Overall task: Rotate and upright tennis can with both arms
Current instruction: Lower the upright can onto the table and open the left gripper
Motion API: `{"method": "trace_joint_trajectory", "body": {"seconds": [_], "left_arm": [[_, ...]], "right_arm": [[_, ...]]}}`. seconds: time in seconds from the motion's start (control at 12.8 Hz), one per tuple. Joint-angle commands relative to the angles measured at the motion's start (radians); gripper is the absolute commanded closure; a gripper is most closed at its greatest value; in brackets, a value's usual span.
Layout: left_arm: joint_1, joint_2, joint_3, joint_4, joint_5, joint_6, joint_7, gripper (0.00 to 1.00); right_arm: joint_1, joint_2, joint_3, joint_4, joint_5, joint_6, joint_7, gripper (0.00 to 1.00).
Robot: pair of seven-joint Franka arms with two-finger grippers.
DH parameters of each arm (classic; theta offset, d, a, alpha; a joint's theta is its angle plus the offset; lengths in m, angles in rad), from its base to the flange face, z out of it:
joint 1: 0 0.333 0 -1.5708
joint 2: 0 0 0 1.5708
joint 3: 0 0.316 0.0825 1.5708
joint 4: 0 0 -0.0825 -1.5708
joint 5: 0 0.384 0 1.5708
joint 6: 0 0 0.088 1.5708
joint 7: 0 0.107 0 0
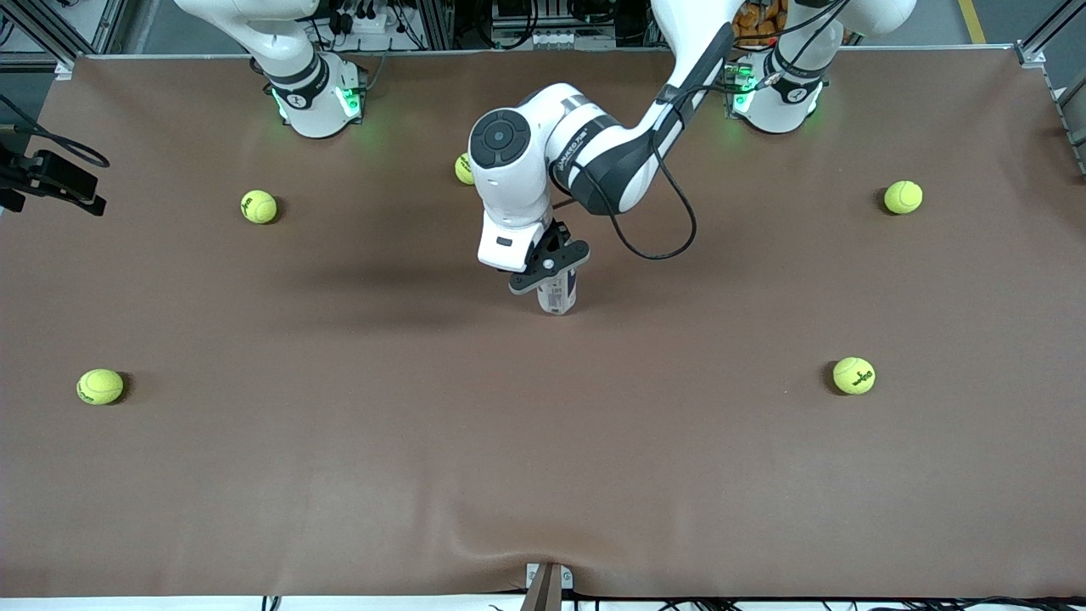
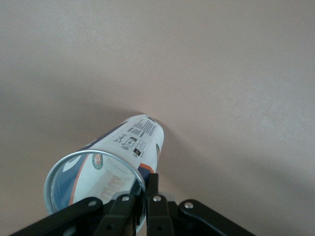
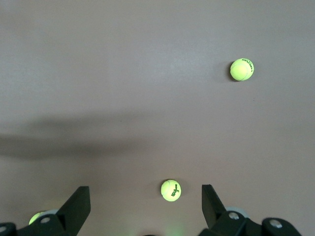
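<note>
The tennis can (image 1: 559, 299) stands on its base near the middle of the table, close to upright, with its white and dark-blue label showing. In the left wrist view the tennis can (image 2: 134, 142) shows its silvery rim and open mouth. My left gripper (image 1: 552, 269) is over the can's top end. The left gripper (image 2: 146, 183) is shut on the can's rim, one finger inside the mouth and one finger (image 2: 154, 184) outside the wall. My right gripper (image 3: 145, 194) hangs open high over the table near its own base, with nothing between its fingers. It shows at the left edge of the front view.
Several yellow-green tennis balls lie scattered on the brown table: one (image 1: 259, 206) and another (image 1: 100, 386) toward the right arm's end, one (image 1: 464, 168) partly hidden by the left arm. Two more (image 1: 903, 197) (image 1: 853, 375) lie toward the left arm's end.
</note>
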Motion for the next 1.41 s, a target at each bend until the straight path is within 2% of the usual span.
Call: {"method": "trace_joint_trajectory", "body": {"seconds": [0.0,0.16,0.24,0.55,0.63,1.02,1.18,1.33], "left_arm": [[0.000,0.011,-0.002,0.024,0.012,-0.015,-0.012,0.75],[0.002,0.011,-0.002,0.024,0.012,-0.015,-0.014,0.37],[0.003,0.007,-0.002,0.023,0.012,-0.015,-0.017,0.26],[0.006,-0.021,0.000,0.023,0.010,-0.024,-0.020,0.03],[0.006,-0.027,0.000,0.023,0.010,-0.030,-0.022,0.00],[0.018,-0.073,0.007,0.023,0.021,-0.111,-0.015,0.00],[0.076,-0.114,0.004,0.024,0.019,-0.139,-0.008,0.00],[0.136,-0.151,-0.004,0.024,0.015,-0.153,0.090,0.00]], "right_arm": [[-0.005,-0.005,0.001,0.000,0.016,0.006,0.003,0.00],[-0.008,0.001,-0.001,0.000,0.042,0.038,0.003,0.00],[-0.008,0.001,-0.001,0.000,0.044,0.038,0.003,0.00],[-0.008,0.001,-0.002,0.000,0.044,0.036,0.003,0.00],[-0.008,0.001,-0.002,0.000,0.044,0.036,0.003,0.00],[-0.025,0.004,-0.002,0.000,0.061,0.058,0.007,0.00],[-0.067,0.004,-0.002,0.000,0.116,0.058,0.003,0.00],[-0.062,0.004,-0.002,0.000,0.113,0.056,0.001,0.00]]}}
